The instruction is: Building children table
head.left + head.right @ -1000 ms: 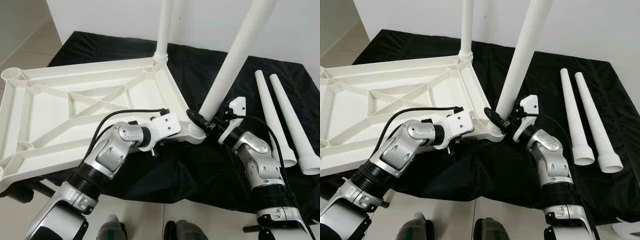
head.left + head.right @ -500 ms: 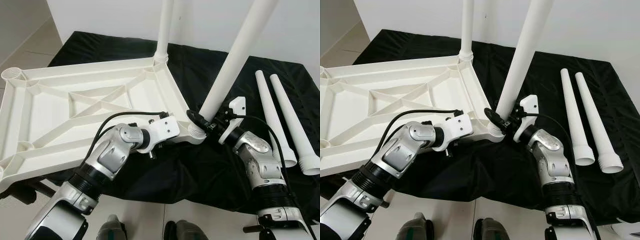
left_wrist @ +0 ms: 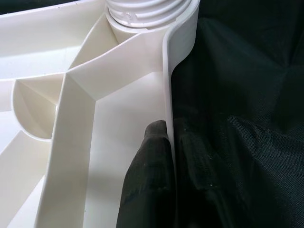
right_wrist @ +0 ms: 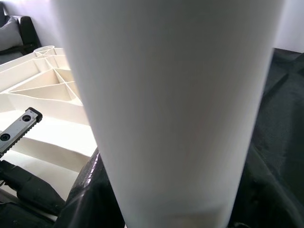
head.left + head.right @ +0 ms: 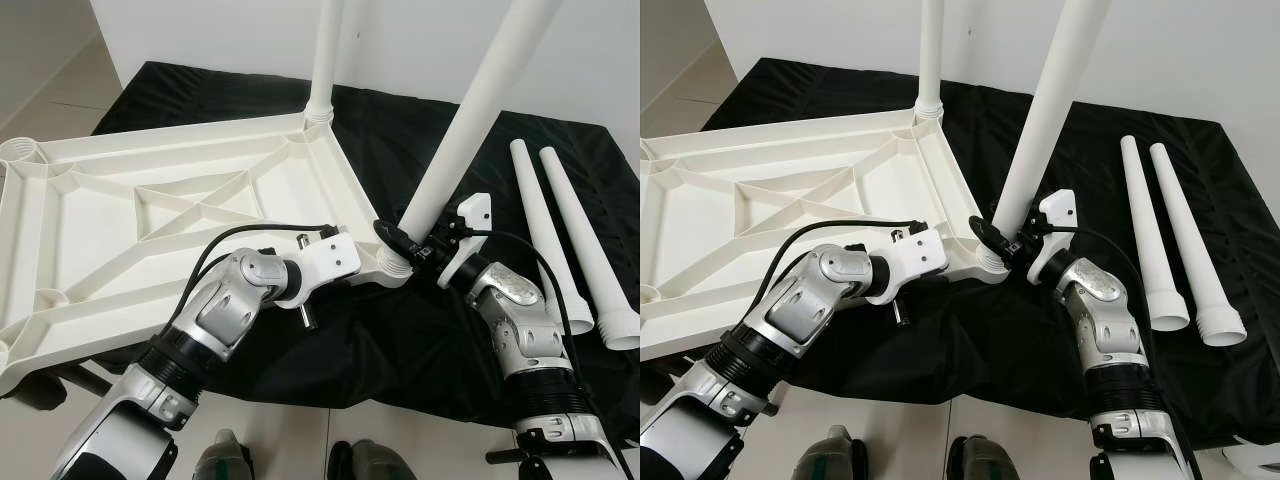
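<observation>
**Both grippers at the near right corner of the upturned tabletop**

The white tabletop (image 5: 150,215) lies underside up on a bench draped in black cloth (image 5: 400,130), its ribs showing and its left end hanging past the cloth. One leg (image 5: 327,60) stands upright in the far right corner socket. A second leg (image 5: 470,110) rises, tilted to the right, from the near right corner socket.

The left gripper (image 3: 166,156) pinches the tabletop's near right rim, one finger inside the wall and one outside against the cloth. The right gripper (image 5: 405,243) is pressed around the base of the tilted leg just above its socket, fingers closed on it. Two loose legs (image 5: 575,240) lie side by side on the cloth at the right, well apart from the tabletop.
</observation>
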You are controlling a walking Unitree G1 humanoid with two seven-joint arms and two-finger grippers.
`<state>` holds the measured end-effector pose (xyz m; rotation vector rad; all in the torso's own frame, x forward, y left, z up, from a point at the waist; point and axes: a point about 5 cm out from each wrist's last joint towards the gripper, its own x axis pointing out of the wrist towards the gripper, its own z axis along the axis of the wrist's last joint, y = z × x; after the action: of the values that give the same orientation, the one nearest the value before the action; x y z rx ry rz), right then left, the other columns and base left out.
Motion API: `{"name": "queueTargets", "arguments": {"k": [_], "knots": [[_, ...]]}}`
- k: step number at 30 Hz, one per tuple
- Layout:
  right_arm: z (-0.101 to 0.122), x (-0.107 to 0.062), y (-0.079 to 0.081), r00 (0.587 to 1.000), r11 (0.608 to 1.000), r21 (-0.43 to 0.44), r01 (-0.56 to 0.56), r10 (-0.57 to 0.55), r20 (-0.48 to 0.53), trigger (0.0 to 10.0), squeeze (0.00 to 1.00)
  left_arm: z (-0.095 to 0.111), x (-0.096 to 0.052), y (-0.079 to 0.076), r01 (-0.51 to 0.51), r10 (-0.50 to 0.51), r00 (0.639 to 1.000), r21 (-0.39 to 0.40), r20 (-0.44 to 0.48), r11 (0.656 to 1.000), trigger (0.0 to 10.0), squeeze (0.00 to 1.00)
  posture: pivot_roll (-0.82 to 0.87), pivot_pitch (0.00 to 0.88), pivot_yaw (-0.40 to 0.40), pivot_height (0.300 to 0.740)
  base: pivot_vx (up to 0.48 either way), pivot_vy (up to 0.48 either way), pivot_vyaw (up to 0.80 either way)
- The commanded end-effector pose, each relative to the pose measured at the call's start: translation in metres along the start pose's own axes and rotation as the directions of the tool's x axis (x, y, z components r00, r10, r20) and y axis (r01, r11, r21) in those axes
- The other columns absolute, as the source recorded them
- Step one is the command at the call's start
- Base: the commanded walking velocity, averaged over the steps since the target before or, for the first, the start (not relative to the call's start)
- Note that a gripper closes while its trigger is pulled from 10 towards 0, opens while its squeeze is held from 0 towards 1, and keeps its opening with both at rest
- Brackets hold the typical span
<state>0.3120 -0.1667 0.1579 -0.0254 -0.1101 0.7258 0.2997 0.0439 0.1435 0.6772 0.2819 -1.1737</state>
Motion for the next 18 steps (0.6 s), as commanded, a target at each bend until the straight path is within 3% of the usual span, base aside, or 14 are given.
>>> {"name": "queueTargets", "arguments": {"k": [1, 7, 18], "knots": [[0.001, -0.004, -0.001, 1.0, 1.0, 0.027, 0.012, -0.013, 0.016, 10.0, 0.0, -0.008, 0.0, 0.002, -0.037, 0.037, 0.998, -0.003, -0.052, 0.999, 10.0, 0.0, -0.03, 0.067, -0.045, 0.74, 0.0, 0.0, 0.0], [0.002, -0.005, 0.0, 0.999, 0.999, 0.026, 0.031, -0.032, 0.021, 10.0, 0.0, -0.007, 0.001, 0.002, -0.038, 0.038, 0.998, -0.003, -0.049, 0.999, 10.0, 0.0, -0.03, 0.065, -0.045, 0.74, 0.0, 0.0, 0.0], [0.004, 0.008, 0.009, 0.978, 0.979, 0.028, 0.201, -0.202, 0.055, 10.0, 0.0, -0.004, 0.002, 0.002, -0.032, 0.032, 0.999, 0.004, -0.036, 0.999, 10.0, 0.0, -0.03, 0.057, -0.049, 0.74, 0.0, 0.0, 0.0]]}}
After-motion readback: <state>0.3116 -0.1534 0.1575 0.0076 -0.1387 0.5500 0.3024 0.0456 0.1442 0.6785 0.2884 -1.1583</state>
